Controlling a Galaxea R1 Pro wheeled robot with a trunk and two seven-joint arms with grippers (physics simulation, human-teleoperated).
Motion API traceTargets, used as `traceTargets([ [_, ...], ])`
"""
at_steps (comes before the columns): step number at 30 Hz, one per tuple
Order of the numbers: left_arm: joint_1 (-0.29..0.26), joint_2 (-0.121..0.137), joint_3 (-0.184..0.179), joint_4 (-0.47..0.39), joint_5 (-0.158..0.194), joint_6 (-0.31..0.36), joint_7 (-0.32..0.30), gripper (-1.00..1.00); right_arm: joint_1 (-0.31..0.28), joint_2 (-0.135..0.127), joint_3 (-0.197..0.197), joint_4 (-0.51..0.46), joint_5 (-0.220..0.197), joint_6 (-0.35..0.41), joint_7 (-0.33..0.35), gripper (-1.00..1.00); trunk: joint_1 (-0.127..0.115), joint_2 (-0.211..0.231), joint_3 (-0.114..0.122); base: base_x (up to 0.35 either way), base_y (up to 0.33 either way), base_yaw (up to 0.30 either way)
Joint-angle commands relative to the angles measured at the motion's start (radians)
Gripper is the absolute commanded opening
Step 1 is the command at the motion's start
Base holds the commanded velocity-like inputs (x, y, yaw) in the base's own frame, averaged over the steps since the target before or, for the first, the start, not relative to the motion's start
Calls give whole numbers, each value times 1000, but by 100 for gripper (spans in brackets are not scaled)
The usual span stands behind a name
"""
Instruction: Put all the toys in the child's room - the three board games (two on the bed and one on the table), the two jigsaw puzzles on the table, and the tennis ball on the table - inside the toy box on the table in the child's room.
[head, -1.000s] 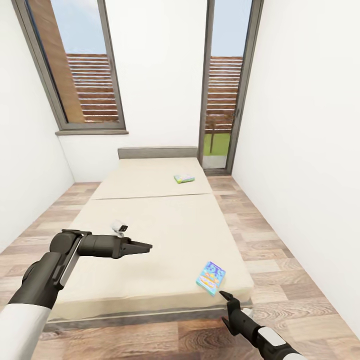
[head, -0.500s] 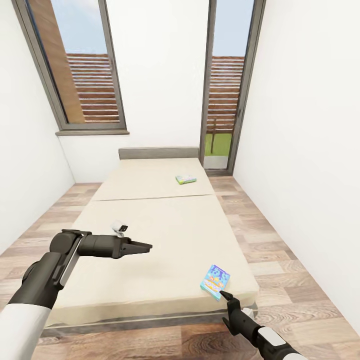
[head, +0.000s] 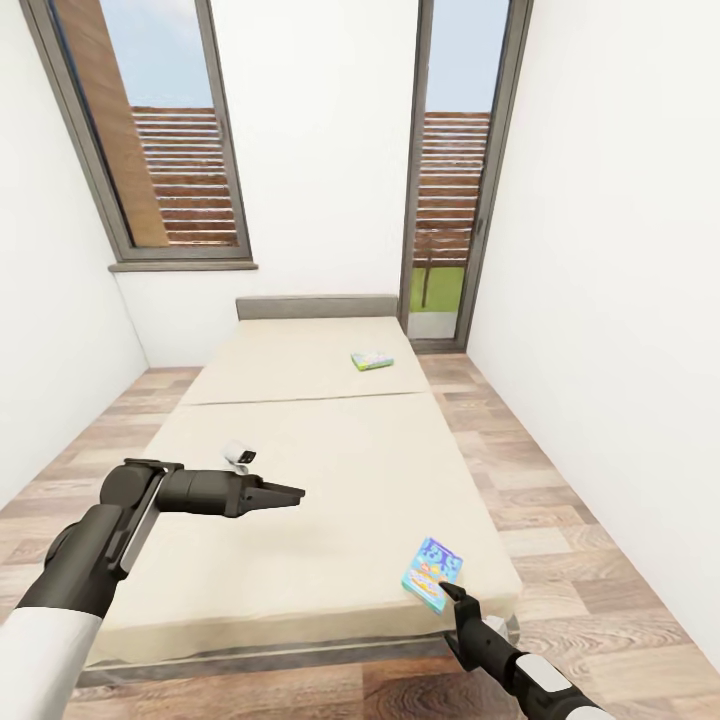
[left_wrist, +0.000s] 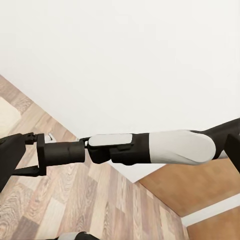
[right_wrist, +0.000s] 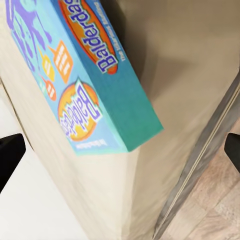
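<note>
Right claw (head: 447, 590) at a board game (head: 432, 573)
Right claw is spread apart at the bed (head: 320, 480) corner; left claw (head: 292, 492) is spread apart too.

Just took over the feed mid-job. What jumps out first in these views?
The big beige bed takes up the middle of the room, with a bright blue Balderdash board game at its near right corner. The right gripper sits right at that box, its black fingers spread wide on either side of it. A second board game lies far up the bed near the headboard.
</note>
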Motion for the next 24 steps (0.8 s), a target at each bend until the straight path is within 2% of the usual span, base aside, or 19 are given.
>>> traceTargets([
  [1,-1,1,-2,0,2,11,-3,100,0,0,-4,0,-4,6,0,100,0,0,-1,56,0,0],
  [24,-1,-1,-3,0,-1,11,-3,100,0,0,-4,0,-4,4,0,100,0,0,-1,31,0,0],
])
